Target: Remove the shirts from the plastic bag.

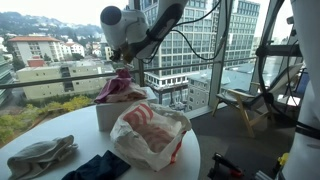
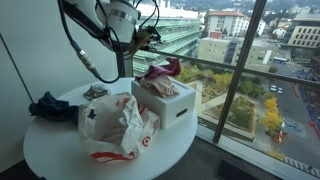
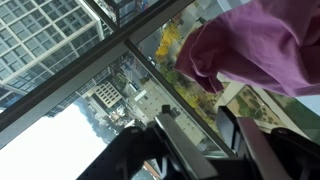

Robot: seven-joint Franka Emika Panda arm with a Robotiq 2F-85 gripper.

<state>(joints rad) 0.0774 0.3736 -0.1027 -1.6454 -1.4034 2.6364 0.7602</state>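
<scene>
The pink-red shirt (image 1: 118,88) (image 2: 160,74) lies bunched on top of the white box (image 1: 104,116) (image 2: 172,103). The navy shirt (image 1: 98,165) (image 2: 48,105) lies on the round table, outside the plastic bag (image 1: 150,135) (image 2: 115,125). The bag is crumpled and white with red print, and sits beside the box. My gripper (image 1: 123,62) (image 2: 148,41) hangs just above the pink-red shirt. In the wrist view my gripper (image 3: 195,125) has its fingers apart with nothing between them, and the pink-red shirt (image 3: 255,45) lies beyond the fingertips, apart from them.
A pale grey-green cloth (image 1: 42,155) (image 2: 95,92) lies on the white round table (image 1: 60,125) (image 2: 60,150). Floor-to-ceiling windows stand close behind the table. A wooden chair (image 1: 240,100) stands on the floor beyond the table's edge.
</scene>
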